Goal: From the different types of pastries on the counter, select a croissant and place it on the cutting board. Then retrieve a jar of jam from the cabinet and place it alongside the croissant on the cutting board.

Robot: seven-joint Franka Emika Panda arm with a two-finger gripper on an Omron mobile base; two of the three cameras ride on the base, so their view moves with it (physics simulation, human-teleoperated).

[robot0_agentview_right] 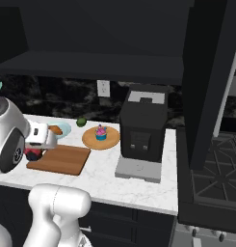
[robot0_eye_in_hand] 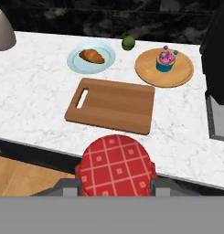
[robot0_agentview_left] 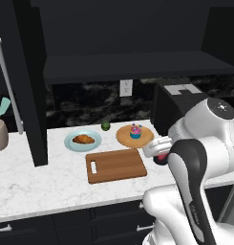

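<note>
My jaws are closed on the jar of jam (robot0_eye_in_hand: 117, 165); in the hand view its red checked lid sits at bottom centre between my two finger tips (robot0_eye_in_hand: 67, 187). In the left base view my gripper (robot0_agentview_left: 159, 152) hangs at centre right, just beyond the right end of the cutting board (robot0_agentview_left: 116, 165). The board lies bare on the worktop (robot0_agentview_left: 37, 184). The croissant (robot0_agentview_left: 83, 139) rests on a pale blue plate (robot0_agentview_left: 70, 143) at centre left, so the first step appears not yet done, while the jam step is in hand. The cupcake (robot0_agentview_left: 135, 130) stands on a round wooden plate (robot0_agentview_left: 124, 139), with a green fruit (robot0_agentview_left: 105, 126) just beside it. Next move, as I judge it: carry the jar over the board, lower it onto the wood, then release, leaving room for the croissant alongside.
</note>
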